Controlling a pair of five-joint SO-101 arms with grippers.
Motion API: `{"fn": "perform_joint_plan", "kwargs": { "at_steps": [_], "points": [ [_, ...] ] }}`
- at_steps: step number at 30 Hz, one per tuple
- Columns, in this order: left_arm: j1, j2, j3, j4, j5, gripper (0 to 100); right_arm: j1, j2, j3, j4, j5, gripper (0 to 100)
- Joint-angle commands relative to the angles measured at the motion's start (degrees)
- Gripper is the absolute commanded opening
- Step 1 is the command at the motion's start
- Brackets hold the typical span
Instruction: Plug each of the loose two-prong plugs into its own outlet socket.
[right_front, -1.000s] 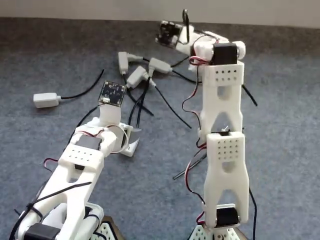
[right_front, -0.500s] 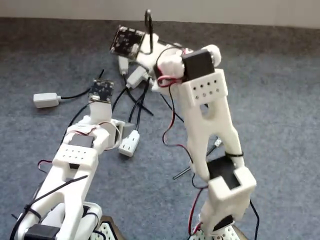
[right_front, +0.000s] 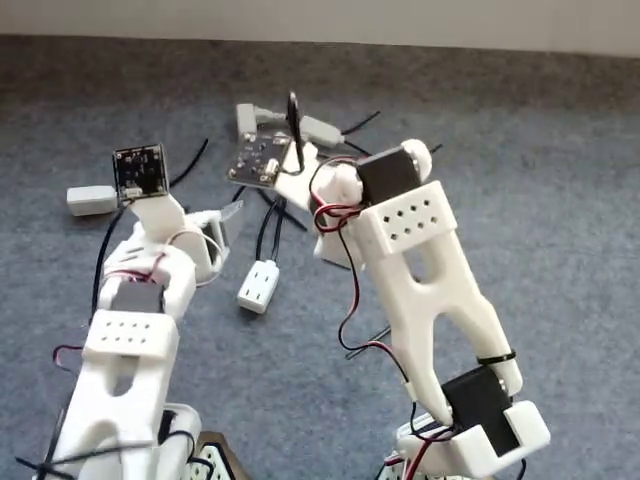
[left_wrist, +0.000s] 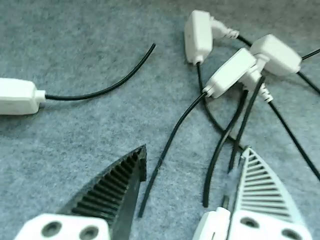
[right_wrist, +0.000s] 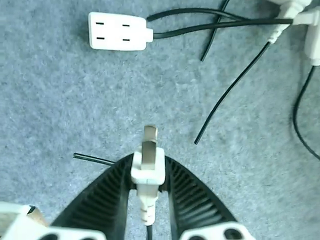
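My right gripper (right_wrist: 148, 172) is shut on a white two-prong plug (right_wrist: 147, 165), prongs pointing away from the wrist, well above the carpet. A white outlet block (right_wrist: 119, 31) with two pairs of slots lies ahead of it, also seen mid-table in the high view as the outlet block (right_front: 259, 286). My left gripper (left_wrist: 192, 170) hangs open over black cables, left of the block as the left gripper (right_front: 222, 240). Three white plugs (left_wrist: 198, 36), (left_wrist: 231, 72), (left_wrist: 276, 54) lie beyond it. The right arm (right_front: 400, 230) covers its own gripper from above.
A white cabled block (right_front: 88, 199) lies at the far left, also seen as the block (left_wrist: 17, 96). Loose black cables (left_wrist: 220, 145) cross the grey carpet (right_front: 560, 200) between the plugs and the outlet block. Open carpet lies to the right.
The right arm swung from the far back leftward and down toward the middle, carrying the plug. The left arm turned left, away from the outlet block.
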Motion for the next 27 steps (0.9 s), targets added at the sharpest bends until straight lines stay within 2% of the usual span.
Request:
{"fn": "perform_joint_plan", "kwargs": {
  "at_steps": [1, 6, 14, 19, 23, 27],
  "points": [
    [6.81, -9.36, 1.27, -0.79, 0.53, 29, -0.13, -2.95, 1.80, 1.10, -0.53, 1.1],
    [13.32, -22.99, 9.19, -1.32, 6.07, 29, -0.22, -2.68, 2.33, -2.68, -0.88, 1.1],
    [14.20, -38.64, 20.00, -8.88, 6.68, 28, -0.40, -2.86, 9.01, -6.99, -0.97, 1.1],
    [16.40, -42.15, 22.20, -8.97, 6.33, 22, -1.01, -2.95, 14.90, -12.35, -1.32, 1.1],
    [20.44, -42.15, 24.04, -8.97, 6.24, 22, -5.49, -3.03, 14.81, -12.35, -5.80, 1.1],
    [20.70, -42.07, 24.40, -8.97, 6.24, 22, -9.89, -3.47, 11.47, -12.18, -7.38, 1.1]
  ]
}}
